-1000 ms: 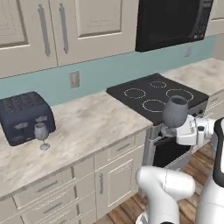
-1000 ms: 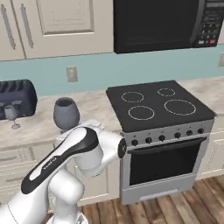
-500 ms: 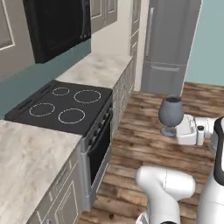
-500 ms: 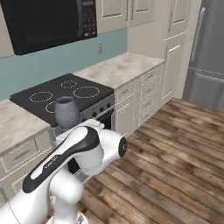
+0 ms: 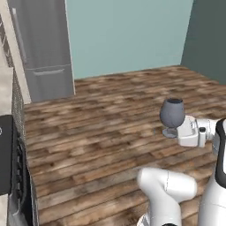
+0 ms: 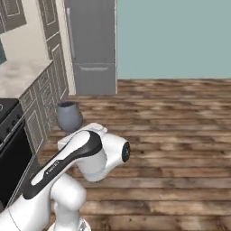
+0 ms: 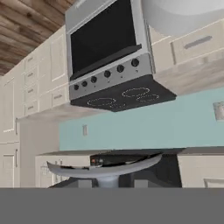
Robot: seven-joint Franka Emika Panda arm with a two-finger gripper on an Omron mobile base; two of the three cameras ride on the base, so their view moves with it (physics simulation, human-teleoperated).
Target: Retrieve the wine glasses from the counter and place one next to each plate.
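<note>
Hand view, nearest: gripper (image 7: pixel 107 183) pinched on a wine glass (image 7: pixel 105 168) at the stem, its foot spread just above. Judgement: carry upright, no jolts while driving. Left base view shows the bowl (image 5: pixel 172 112) over wood floor; hand view shows stove (image 7: pixel 111 61) and counter (image 7: pixel 192 70), upside down.

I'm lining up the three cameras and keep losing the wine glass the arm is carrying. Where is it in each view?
Left base view: wine glass at right of centre, upright at the gripper, over the wood floor.
Right base view: left of centre, just above the white arm, near the stove.
Hand view: its round foot at bottom centre, seen from below.
Shared landmark: the grey fridge in both base views.
</note>
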